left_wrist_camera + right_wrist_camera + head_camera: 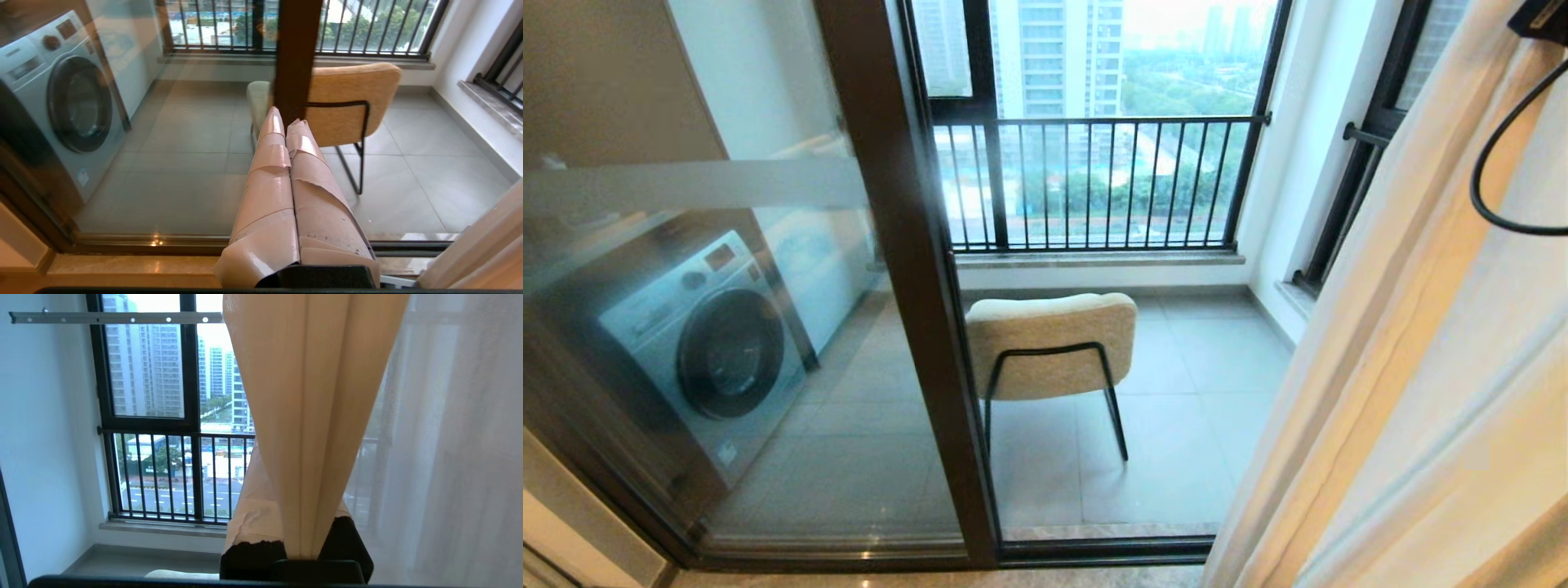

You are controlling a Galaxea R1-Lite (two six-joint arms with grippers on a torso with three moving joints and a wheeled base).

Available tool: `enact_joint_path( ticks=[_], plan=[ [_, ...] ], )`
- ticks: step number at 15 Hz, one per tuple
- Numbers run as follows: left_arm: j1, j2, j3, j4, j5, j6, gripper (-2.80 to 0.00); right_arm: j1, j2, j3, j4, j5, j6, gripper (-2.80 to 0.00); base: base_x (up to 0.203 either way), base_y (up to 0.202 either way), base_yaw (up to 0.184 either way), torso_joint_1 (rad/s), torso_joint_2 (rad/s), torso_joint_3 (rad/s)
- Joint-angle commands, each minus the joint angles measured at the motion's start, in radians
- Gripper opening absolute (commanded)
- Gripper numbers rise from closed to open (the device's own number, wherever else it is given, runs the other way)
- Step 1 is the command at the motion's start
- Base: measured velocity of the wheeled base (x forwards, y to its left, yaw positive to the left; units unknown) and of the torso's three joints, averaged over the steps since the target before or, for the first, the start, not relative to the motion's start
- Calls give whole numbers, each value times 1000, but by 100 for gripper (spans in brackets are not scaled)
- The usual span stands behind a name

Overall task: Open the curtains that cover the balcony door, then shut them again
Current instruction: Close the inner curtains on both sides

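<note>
One curtain is seen in the head view, gathered at the right edge of the doorway and falling in long cream pleats to the floor; a sheer layer is seen beside the cream fold in the right wrist view. The balcony door is uncovered: one glass panel in a dark frame can be counted, on the left, crossed by a frosted band, the open doorway on the right giving a view onto the balcony.

The right gripper is clenched on a bunched fold of the curtain, the fabric being pinched between its taped fingers and rising straight up from them. In the head view only a black cable and a dark corner of that arm are seen against the curtain at the upper right.

The left gripper is held closed and empty, its two tape-wrapped fingers pressed together and pointed toward the door's middle frame, apart from the curtain.

On the tiled balcony floor, one chair with a cream seat back and black legs is placed just beyond the door frame, near the middle. One washing machine is seen through the left panel, against the left wall. One black railing is fixed across the far window, with tower blocks and trees beyond it.
</note>
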Motion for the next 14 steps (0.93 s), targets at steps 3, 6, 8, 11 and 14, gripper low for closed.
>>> enact_joint_path(
  ticks=[3,6,8,11,14],
  plan=[
    [1,0,0,0,0,0,-280,0,4,0,-3,1,0,-280,0,189,1,3,-1,2],
    [1,0,0,0,0,0,-280,0,4,0,-3,1,0,-280,0,192,1,4,2,2],
    [1,0,0,0,0,1,-280,0,4,0,-3,1,0,-280,0,193,3,6,2,-2],
    [1,0,0,1,0,1,-280,0,1,0,-3,1,0,-280,0,192,1,2,2,2],
    [1,0,0,0,0,1,-280,0,-2,2,-3,1,0,-280,0,189,2,1,3,2]
  ],
)
